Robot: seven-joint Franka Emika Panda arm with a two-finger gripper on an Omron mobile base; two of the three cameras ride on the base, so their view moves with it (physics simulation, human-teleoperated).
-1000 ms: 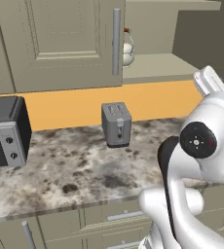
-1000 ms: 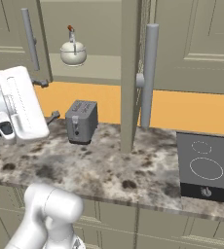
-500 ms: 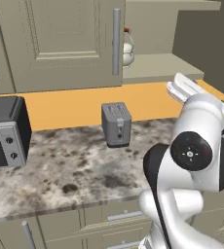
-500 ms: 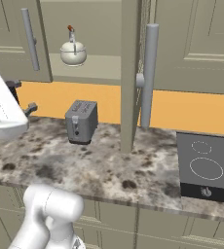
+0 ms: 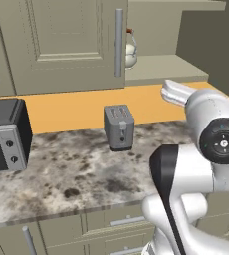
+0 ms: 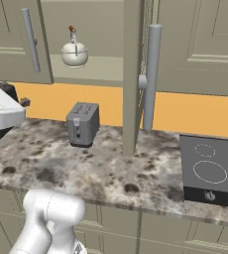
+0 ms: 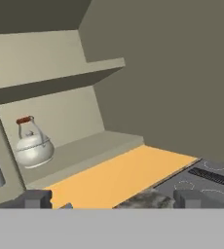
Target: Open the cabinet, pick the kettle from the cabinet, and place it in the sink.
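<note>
Up on the low shelf of the open cabinet [image 6: 136, 74] the kettle [image 6: 75, 53] is sitting upright, close to the left side of the opening. It is round and cream-white, with a thin wire handle and a red-brown piece on top. One cabinet door is swinging out toward the robot, edge on in the right base view, with its long grey handle [image 6: 150, 77] showing. In the left base view the kettle [image 5: 130, 54] is peeking out just past the closed door's handle.

Down on the speckled tabletop [image 6: 101, 163] a grey toaster [image 6: 82, 123] is standing below the kettle, against the orange wall. A black microwave [image 5: 4, 135] is sitting well off to its left. A black stove top [image 6: 210, 171] is lying at the right end of the tabletop.

In the hand view the two dark fingers [image 7: 36, 198] are standing far apart and are holding nothing. The hand seems to be pointing up into the cabinet, though the angle is hard to read. The kettle [image 7: 33, 144] is sitting well beyond the fingers, toward the left.
</note>
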